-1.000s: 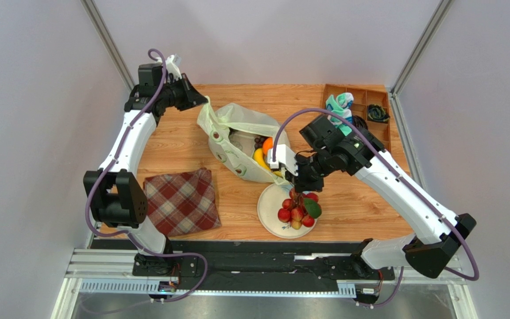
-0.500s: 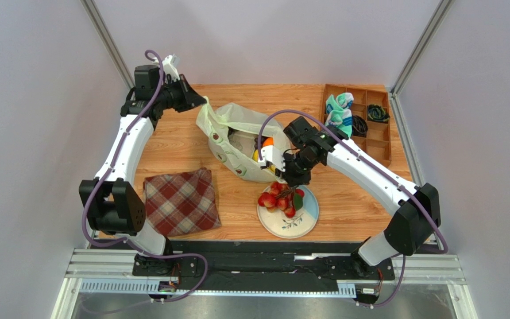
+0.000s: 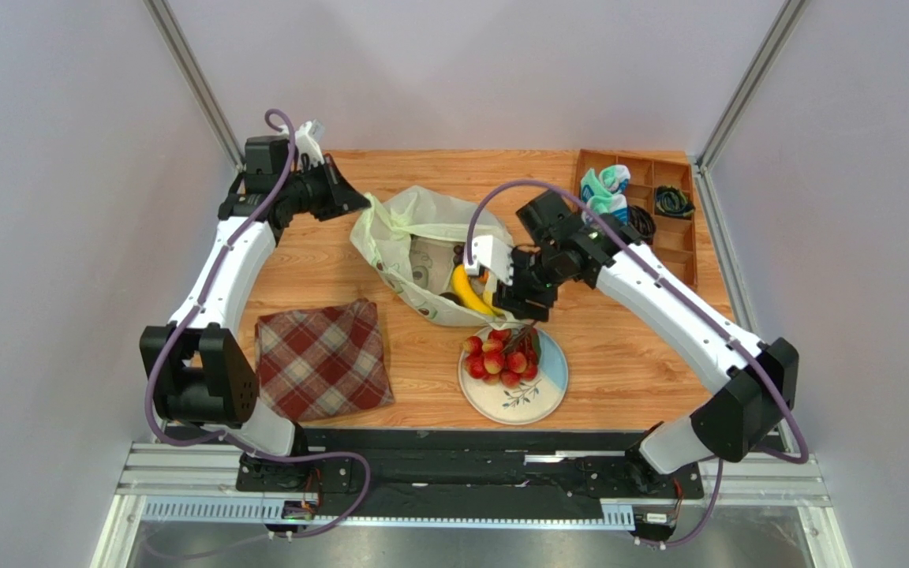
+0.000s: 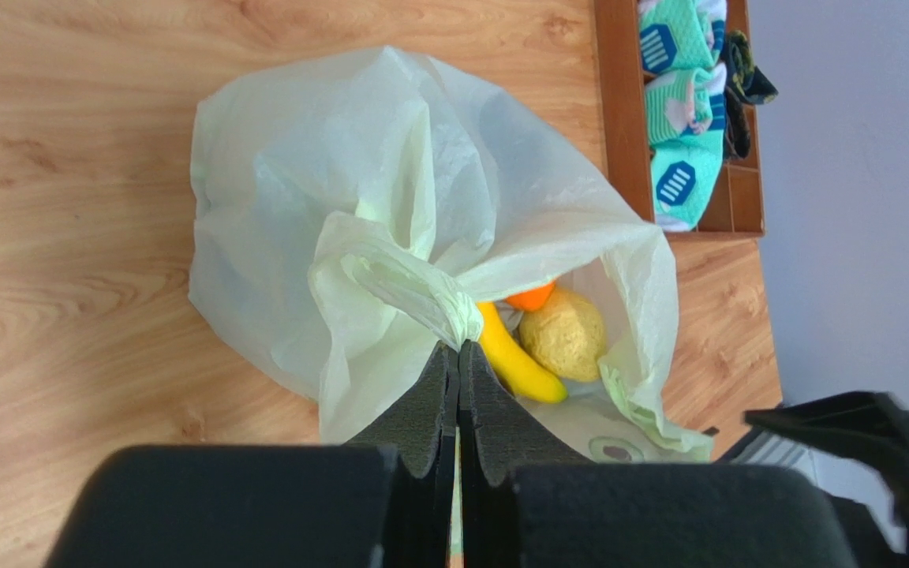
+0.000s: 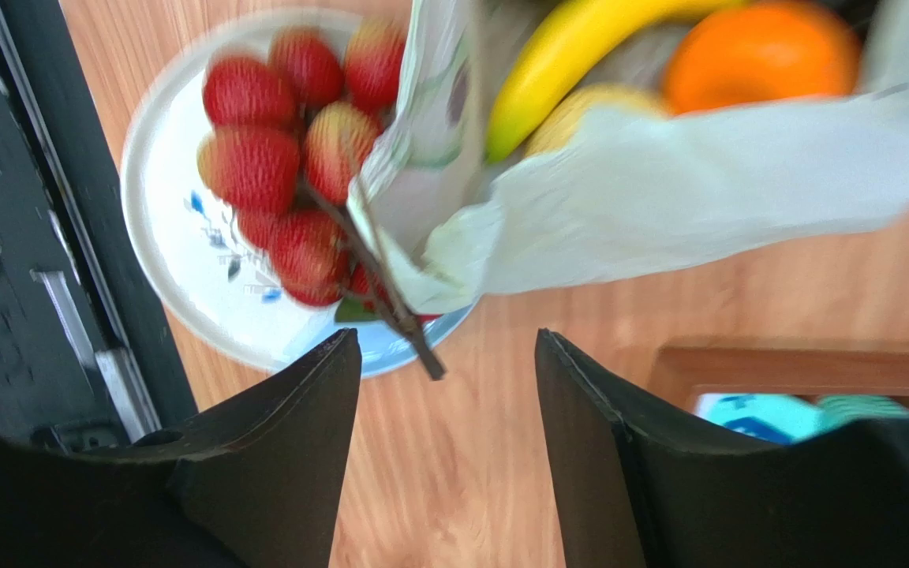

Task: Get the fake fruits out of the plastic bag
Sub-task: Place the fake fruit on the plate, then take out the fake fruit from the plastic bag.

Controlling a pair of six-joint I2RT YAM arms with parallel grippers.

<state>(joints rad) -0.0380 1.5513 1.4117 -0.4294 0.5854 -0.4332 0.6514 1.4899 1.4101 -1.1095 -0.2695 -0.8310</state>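
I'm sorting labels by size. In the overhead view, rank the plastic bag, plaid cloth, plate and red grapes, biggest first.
1. plastic bag, only narrowly ahead of the cloth
2. plaid cloth
3. plate
4. red grapes, lying on the plate

From my station I see a worktop (image 3: 317,255) of warm, orange-brown wood-grain board, its planks running side to side. Three plain panels close it in: a back wall (image 3: 471,71), a left wall (image 3: 56,237) and a right wall (image 3: 851,213), all a pale, matte grey with a faint lilac cast. Two slim aluminium posts, the left post (image 3: 193,77) and the right post (image 3: 750,77), rise along the back corners. Along the near edge runs a black strip (image 3: 471,456), with a slotted aluminium rail (image 3: 187,479) beside it and a dull grey ledge (image 3: 471,544) below. The light is soft and even, throwing only faint shadows.
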